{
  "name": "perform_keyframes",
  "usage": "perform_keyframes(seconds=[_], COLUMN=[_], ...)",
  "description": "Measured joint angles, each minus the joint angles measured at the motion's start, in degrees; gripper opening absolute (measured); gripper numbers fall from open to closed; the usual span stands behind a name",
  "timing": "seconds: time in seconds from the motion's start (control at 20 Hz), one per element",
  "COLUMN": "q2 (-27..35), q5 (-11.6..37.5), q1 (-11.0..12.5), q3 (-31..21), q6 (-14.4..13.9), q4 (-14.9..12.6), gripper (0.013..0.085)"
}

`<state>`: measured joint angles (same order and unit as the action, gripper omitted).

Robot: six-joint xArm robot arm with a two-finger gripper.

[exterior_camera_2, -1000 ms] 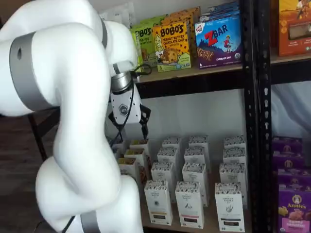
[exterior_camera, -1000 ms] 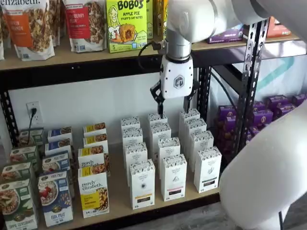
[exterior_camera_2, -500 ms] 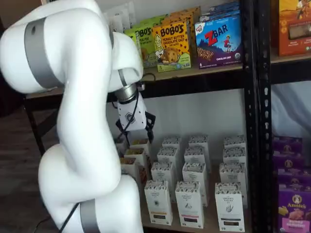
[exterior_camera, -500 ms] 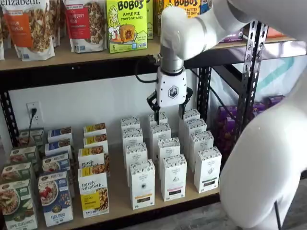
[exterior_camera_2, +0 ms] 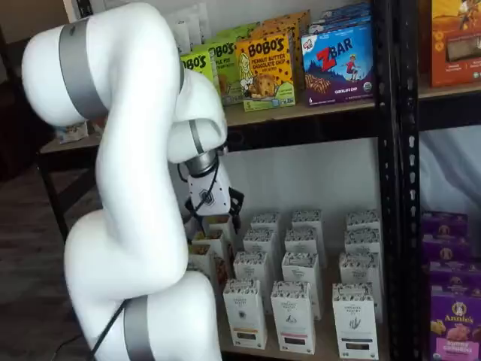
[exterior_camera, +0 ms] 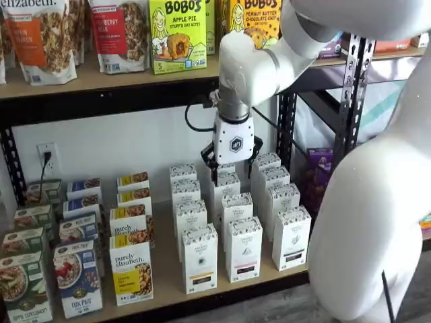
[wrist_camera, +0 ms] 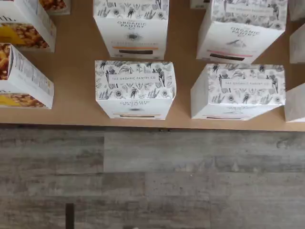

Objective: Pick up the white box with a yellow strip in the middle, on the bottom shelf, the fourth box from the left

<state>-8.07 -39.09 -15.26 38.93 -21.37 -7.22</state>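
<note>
The white box stands at the front of the left column of white cartons on the bottom shelf. It has a speckled top, a round dark logo and a yellow-orange strip low on its front. It also shows in a shelf view and in the wrist view, at the board's front edge. My gripper hangs open and empty above the rear cartons of the middle column, behind and above the white box. It also shows in a shelf view.
A like carton with a reddish strip stands beside the white box. Granola boxes stand to its left, purple boxes to the right past a black upright. The upper shelf holds snack boxes. Grey plank floor lies below.
The arm has come down and a little left, bringing the gripper from under the upper shelf to just above the rear white cartons. The boxes have not moved.
</note>
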Motion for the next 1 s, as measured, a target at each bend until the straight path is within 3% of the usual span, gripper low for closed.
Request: perform_keyframes(seconds=[0.2,0.4,0.8,1.0], q2=[2.6,4.8,8.6,11.0], q5=[1.9,5.3,9.0,10.1], q1=[-0.3,-0.3,-0.2,-0.3], q3=[0.3,-0.3,-0.5,0.3], q6=[-0.8,1.7,4.5,4.0], q4=[-0.5,2.7,6.0,5.6], gripper=[0.085,0.085,0.085,0.085])
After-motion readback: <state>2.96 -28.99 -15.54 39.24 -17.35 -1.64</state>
